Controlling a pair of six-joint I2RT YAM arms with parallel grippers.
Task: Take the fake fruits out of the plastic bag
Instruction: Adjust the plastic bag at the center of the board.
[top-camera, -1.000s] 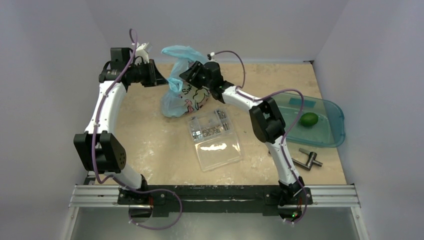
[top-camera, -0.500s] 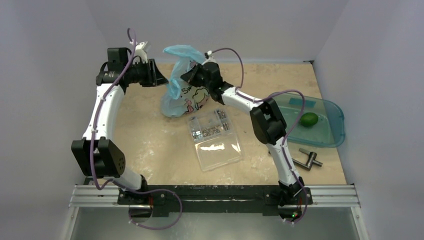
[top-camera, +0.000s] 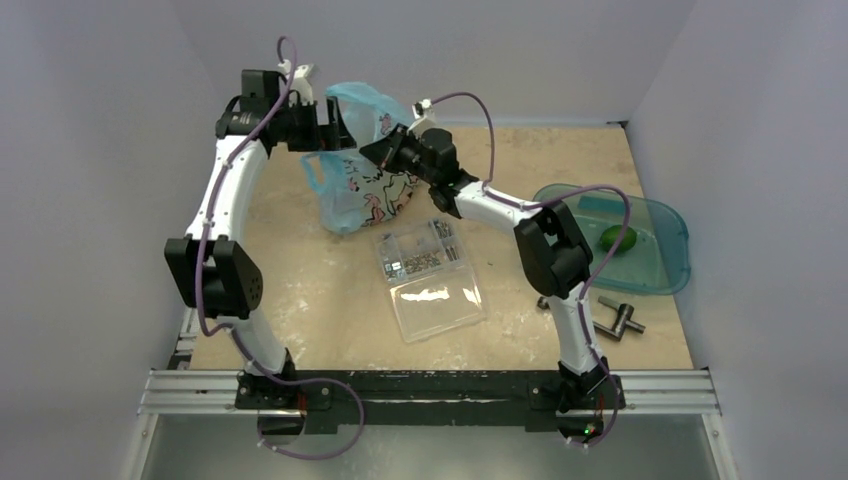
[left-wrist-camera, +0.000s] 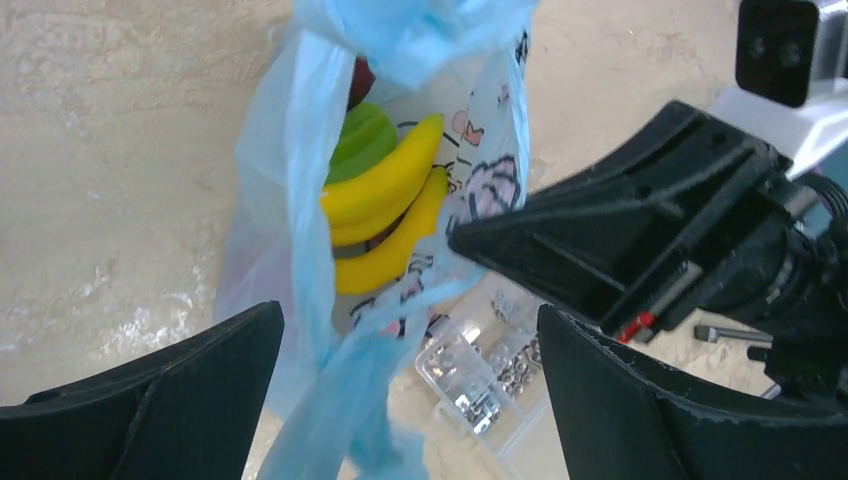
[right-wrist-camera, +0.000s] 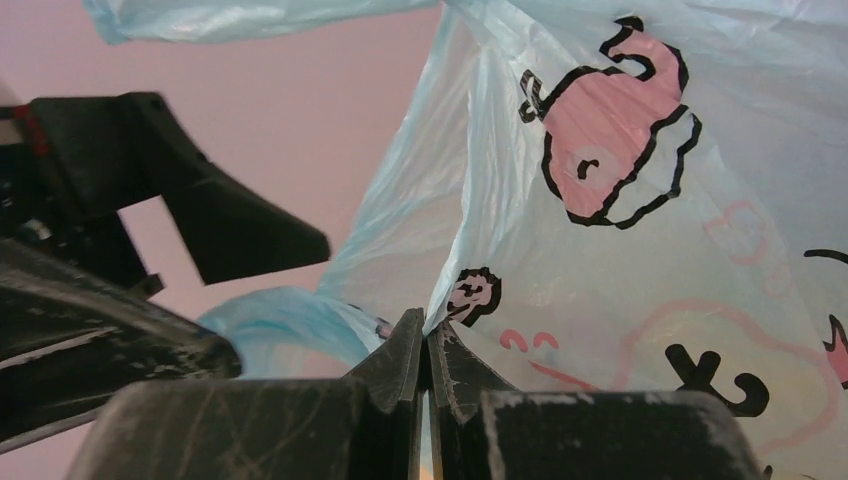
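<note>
Right tool (right-wrist-camera: 422, 352) pinched on plastic bag (right-wrist-camera: 620, 240), pink cartoons

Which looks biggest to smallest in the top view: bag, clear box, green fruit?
The bag and clear box: about alike, and the bag is held up nearer the camera, so no ranking.
Then green fruit, clearly smallest.

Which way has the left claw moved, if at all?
Yes. Judged against the clear parts box, the left claw shifted slightly toward the back wall, over the plastic bag.
</note>
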